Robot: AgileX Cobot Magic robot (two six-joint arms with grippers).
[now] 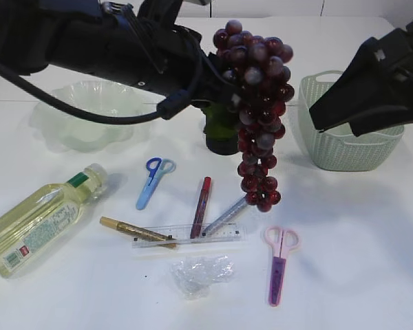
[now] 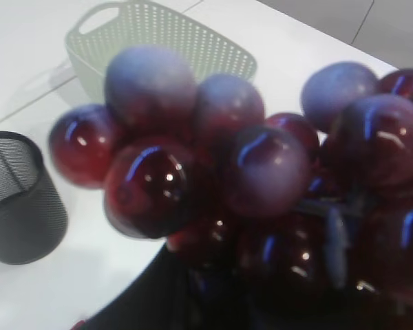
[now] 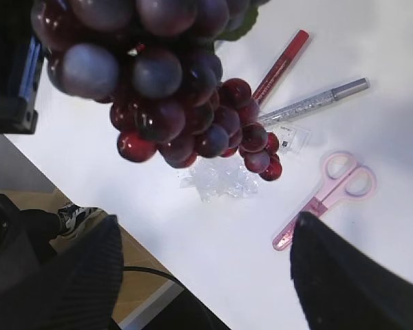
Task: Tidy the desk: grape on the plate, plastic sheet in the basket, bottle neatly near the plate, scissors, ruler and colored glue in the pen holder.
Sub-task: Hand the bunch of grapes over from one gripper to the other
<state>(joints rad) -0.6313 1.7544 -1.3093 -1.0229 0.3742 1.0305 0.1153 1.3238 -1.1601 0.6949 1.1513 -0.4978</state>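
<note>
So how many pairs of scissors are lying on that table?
2. The blue scissors lie left of centre, near the bottle; the pink scissors lie at front right, beside the crumpled plastic sheet. None seems hidden.

The left end effector (image 1: 228, 88) holds a bunch of dark red grapes (image 1: 257, 110) by its top, so the cluster hangs clear above the white worktop (image 1: 358, 261) in front of a dark pen holder (image 1: 221, 130), with a clear plate (image 1: 89, 113) to the left and a pale green basket (image 1: 330, 148) to the right. The right end effector (image 1: 361, 89) hovers in front of that basket, its tips hard to make out. On the worktop lie a bottle (image 1: 38, 220), blue scissors (image 1: 153, 181), pink scissors (image 1: 280, 262), a clear ruler (image 1: 189, 236) under three glue pens (image 1: 202, 206), and a crumpled plastic sheet (image 1: 199, 273).
</note>
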